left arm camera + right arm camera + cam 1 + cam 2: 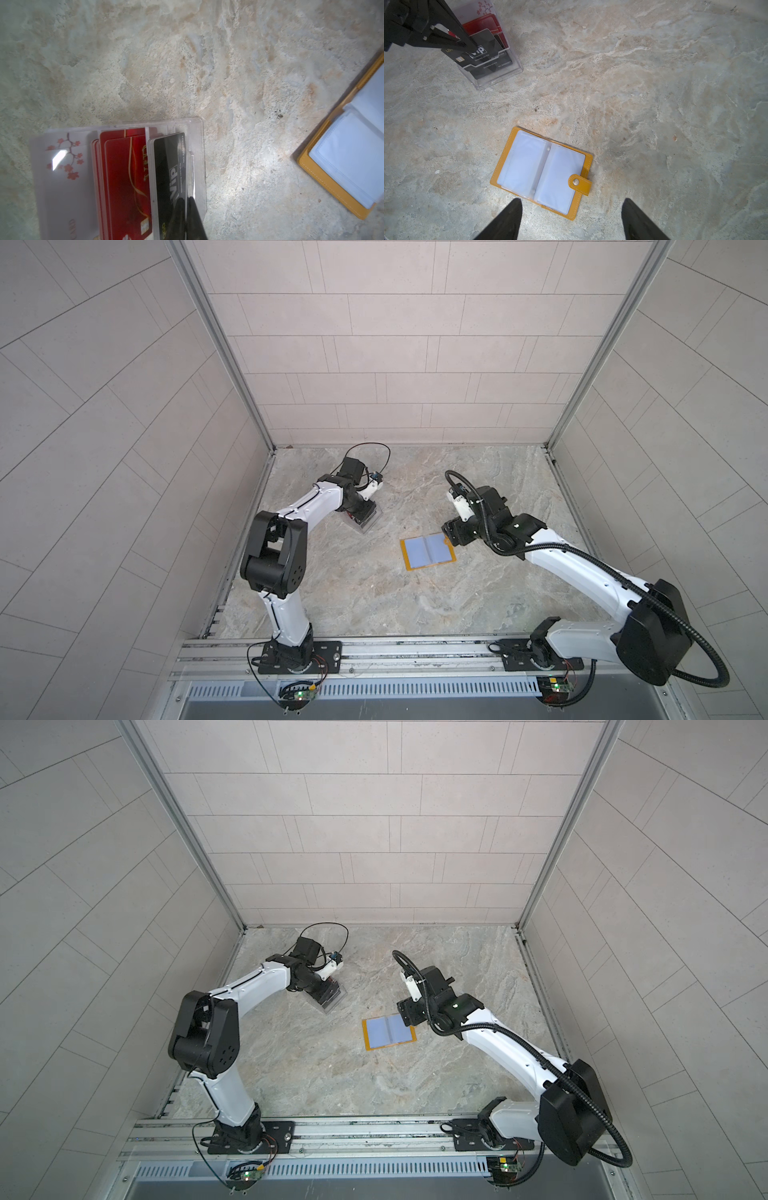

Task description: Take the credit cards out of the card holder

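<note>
Marble tabletop (pixel 374 593) holds the open card holder (pixel 427 552) mid-frame, by our spread right claw (pixel 571 199). Our left claw (pixel 472 46) pinches a black card (pixel 166 162) over the clear box (pixel 508 70); we fear a skewed release misses its slot.

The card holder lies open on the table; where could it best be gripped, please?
Probably at the snap tab, coming in low from that side: the card holder lies flat, and the tab alone sticks out past its cover edge, offering something to pinch.

Card holder (pixel 427 552) lies open mid table (pixel 353 597); box (pixel 371 521) w/ cards (pixel 124 176) behind-left, apart
</note>
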Available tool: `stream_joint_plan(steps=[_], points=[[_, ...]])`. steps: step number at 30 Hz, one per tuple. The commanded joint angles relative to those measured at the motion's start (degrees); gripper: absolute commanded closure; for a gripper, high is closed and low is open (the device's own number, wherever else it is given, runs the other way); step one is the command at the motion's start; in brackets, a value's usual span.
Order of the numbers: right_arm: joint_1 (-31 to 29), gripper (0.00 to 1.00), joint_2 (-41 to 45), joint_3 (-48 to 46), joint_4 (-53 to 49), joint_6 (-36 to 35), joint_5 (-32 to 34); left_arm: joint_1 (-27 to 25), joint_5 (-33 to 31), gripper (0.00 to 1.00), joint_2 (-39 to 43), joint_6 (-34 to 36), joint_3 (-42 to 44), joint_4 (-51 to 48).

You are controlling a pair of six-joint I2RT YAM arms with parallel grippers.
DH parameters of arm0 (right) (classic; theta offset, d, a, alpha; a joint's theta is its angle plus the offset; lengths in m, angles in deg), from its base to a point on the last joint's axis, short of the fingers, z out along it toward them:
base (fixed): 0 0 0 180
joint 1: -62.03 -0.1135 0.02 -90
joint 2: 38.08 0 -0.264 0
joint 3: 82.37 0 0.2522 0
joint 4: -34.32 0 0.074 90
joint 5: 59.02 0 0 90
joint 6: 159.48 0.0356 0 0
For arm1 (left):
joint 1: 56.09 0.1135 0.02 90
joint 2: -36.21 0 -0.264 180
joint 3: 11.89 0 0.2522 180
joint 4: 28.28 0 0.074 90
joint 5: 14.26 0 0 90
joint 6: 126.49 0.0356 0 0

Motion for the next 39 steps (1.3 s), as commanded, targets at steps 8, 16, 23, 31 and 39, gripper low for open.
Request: stream_joint_plan(steps=[8, 16, 23, 31, 39], points=[[0.27, 0.23, 1.28, -1.10, 0.52, 0.14, 1.42, 0.32, 0.16, 0.95, -1.57, 0.03, -1.73, -1.43], [0.28, 0.23, 1.78, -1.61, 0.81, 0.23, 2.25, 1.23, 0.96, 0.91, -1.15, -1.70, -0.59, -0.26], [0.33, 0.23, 2.34, -1.92, 1.00, 0.24, 2.83, 1.20, 0.84, 0.88, -1.49, -1.67, -0.17, -0.09], [0.64, 0.23, 3.20, -2.52, 1.07, 0.17, 3.12, 1.29, -0.04, 0.88, -0.62, -2.19, 1.21, 1.51], [0.58, 0.24, 3.05, -2.54, 1.36, 0.50, 2.96, 1.27, 0.44, 0.92, -0.61, -2.35, 1.24, 1.19]])
